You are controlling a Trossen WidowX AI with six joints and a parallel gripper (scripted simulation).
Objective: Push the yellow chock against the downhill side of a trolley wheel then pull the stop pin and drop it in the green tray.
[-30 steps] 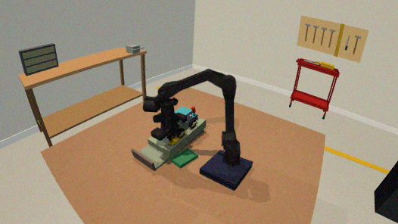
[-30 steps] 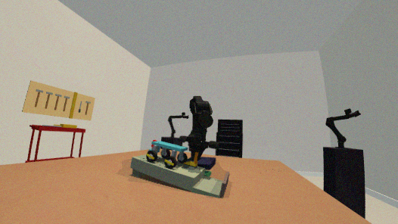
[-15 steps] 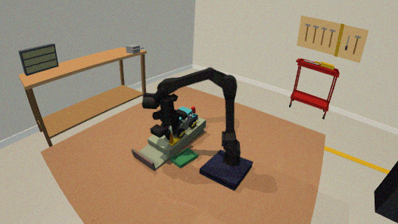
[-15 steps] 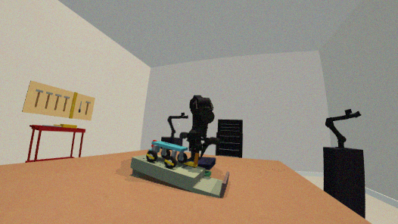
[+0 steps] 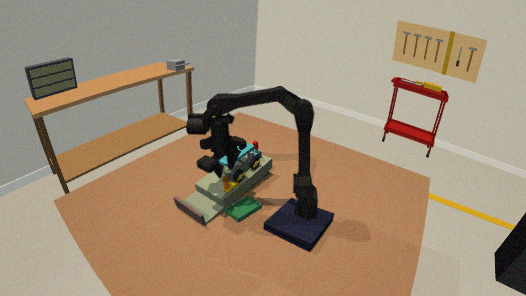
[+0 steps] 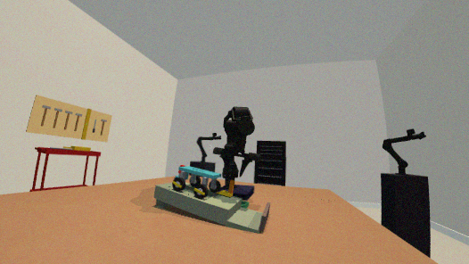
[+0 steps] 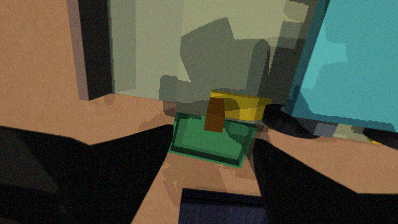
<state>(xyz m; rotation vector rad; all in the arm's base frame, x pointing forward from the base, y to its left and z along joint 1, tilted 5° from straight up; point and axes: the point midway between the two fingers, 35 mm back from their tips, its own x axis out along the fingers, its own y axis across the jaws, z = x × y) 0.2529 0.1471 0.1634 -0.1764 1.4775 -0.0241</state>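
- At 2 o'clock from the gripper [image 5: 218,169] [image 6: 236,177] [image 7: 214,135] in the top view, I see the red-headed pin [image 5: 255,144], beyond the trolley [image 5: 239,157] [image 6: 199,172] [image 7: 350,65] at the ramp's uphill end.
- From the exterior view that same pin sits at about 9 o'clock; the wrist view doesn't show it.
- My fingers stand a bit over halfway open, gripping nothing; the chock's orange handle [image 5: 225,183] [image 6: 231,186] [image 7: 215,115] shows between them in the wrist picture.
- The yellow chock [image 5: 231,187] [image 6: 226,193] [image 7: 245,106] is on the ramp [image 5: 250,186] [image 6: 196,205] [image 7: 150,50], handle up, its base at the downhill side of a wheel [image 5: 238,175] [image 7: 287,120]; I can't tell whether they truly touch.
- I judge the chocking push nearly or fully done, so I'd lift clear before heading to 2 o'clock, lest a finger drag the handle downhill.
- Pin looks upright to me, so I'd close on its head and draw along its length.
- Green tray [image 5: 243,207] [image 6: 244,204] [image 7: 200,158] lies at 5 o'clock from the fingers in the top view, beside the ramp.
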